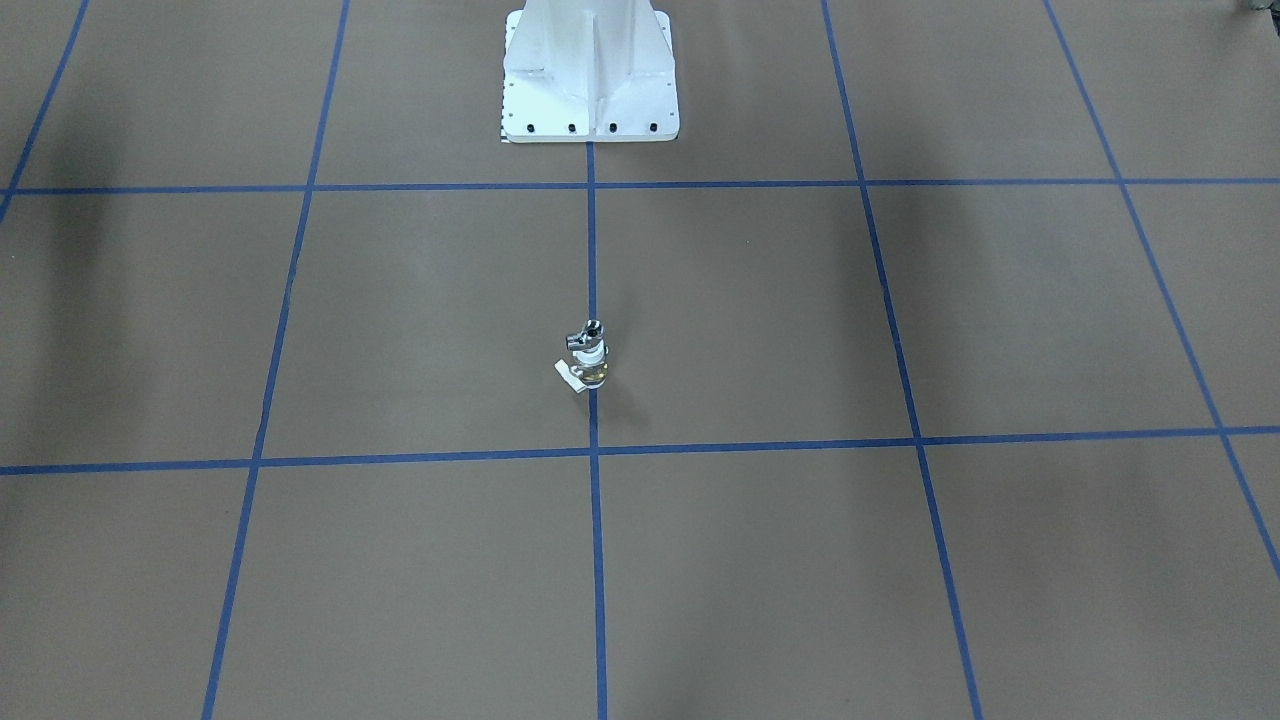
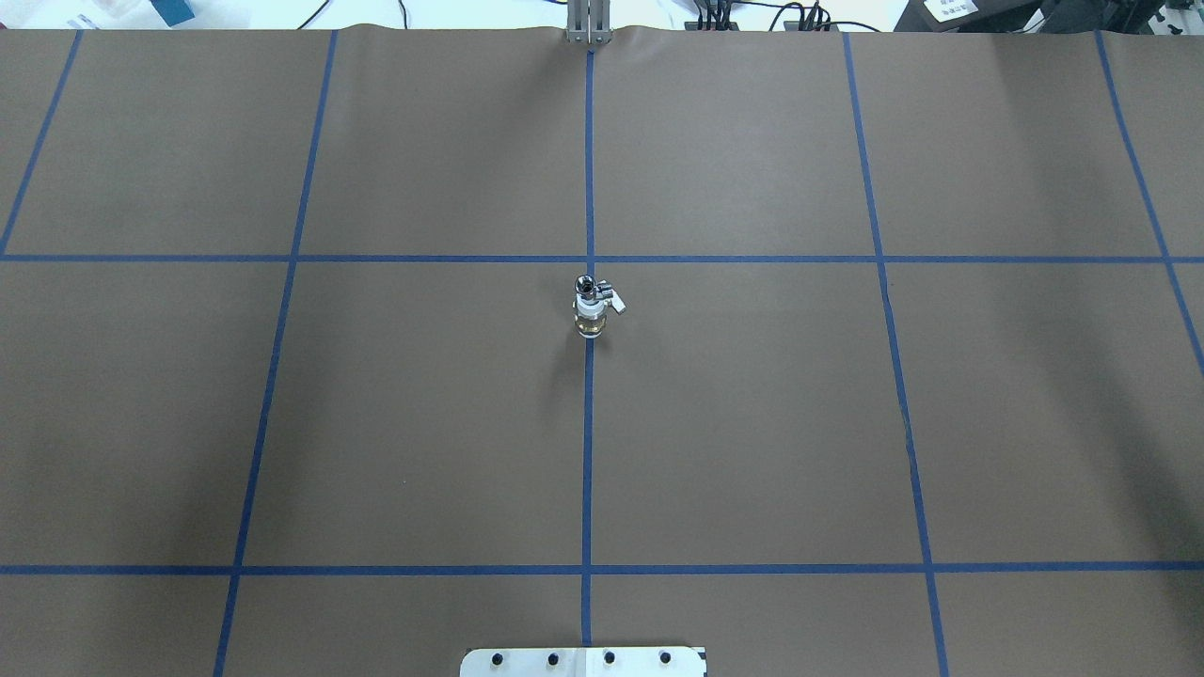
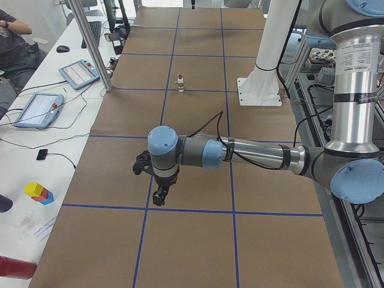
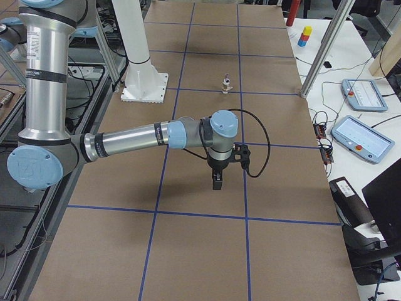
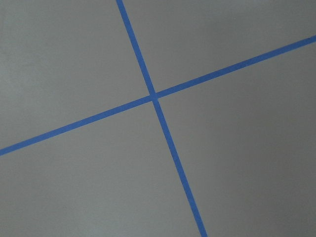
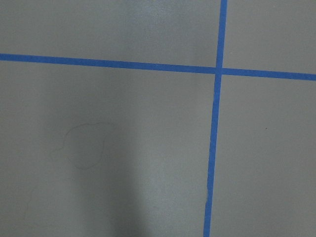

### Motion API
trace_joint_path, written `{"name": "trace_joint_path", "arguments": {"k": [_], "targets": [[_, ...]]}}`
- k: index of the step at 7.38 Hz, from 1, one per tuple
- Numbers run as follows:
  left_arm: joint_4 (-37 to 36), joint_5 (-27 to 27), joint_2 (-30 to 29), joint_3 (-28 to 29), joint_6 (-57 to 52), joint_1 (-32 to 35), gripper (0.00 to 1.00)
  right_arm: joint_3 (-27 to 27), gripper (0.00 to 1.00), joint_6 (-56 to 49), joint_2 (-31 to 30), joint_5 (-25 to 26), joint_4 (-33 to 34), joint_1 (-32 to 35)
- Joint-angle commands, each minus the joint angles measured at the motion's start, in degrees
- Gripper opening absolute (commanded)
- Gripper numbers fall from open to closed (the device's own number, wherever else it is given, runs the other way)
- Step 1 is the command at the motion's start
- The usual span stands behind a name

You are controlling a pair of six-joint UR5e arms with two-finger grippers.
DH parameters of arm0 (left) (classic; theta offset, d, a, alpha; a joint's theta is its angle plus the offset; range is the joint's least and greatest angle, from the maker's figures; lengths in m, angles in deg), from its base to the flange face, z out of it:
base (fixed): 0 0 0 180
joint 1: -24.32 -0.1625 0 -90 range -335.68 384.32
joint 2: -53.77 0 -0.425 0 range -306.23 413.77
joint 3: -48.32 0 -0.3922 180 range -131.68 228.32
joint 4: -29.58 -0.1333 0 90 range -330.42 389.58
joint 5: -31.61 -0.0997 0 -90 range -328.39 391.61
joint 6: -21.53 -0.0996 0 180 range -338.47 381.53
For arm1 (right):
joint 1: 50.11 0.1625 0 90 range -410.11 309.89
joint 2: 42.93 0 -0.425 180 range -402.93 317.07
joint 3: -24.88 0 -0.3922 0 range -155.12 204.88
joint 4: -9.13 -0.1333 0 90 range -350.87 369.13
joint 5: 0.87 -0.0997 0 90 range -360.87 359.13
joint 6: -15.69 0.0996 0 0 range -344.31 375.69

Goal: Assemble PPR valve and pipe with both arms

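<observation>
Wide brown counter (image 2: 752, 423) here, ruled into squares by blue tape (image 2: 587, 451). The white pedestal (image 1: 590, 80) is bolted down at the robot's edge, right on the centre line.

Both arms are out to the sides and high over the paper. The left arm (image 3: 258, 157) reaches across its end of the counter, its end effector (image 3: 159, 195) pointing down near a tape line. The side view alone doesn't show whether the fingers are apart or together, so I cannot tell. Same story opposite: the right arm (image 4: 125, 143) stretches out with its end effector (image 4: 217, 182) hanging well above the paper, state impossible to call from here. Each wrist camera shows only bare brown paper and a crossing of blue tape.

Now the middle. The valve (image 1: 593, 368) stands upright on the centre tape line, well apart from both arms, brass band low and white collar above, with its pale lever tab (image 2: 618, 304) poking out sideways. Sitting on its top end, touching it, is the little chrome pipe (image 1: 588, 334), its side stub jutting out.
</observation>
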Motion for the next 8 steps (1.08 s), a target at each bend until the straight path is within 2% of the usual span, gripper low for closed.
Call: {"name": "trace_joint_path", "arguments": {"k": [1,8], "targets": [[-0.23,-0.35,2.24,-1.76,0.39,0.06,0.99,-0.1,1.0,0.11,-0.29,0.01,0.01,0.08],[-0.5,-0.18,3.04,-1.16,0.66,0.06,1.0,0.52,1.0,0.02,-0.47,0.18,0.01,0.87]]}}
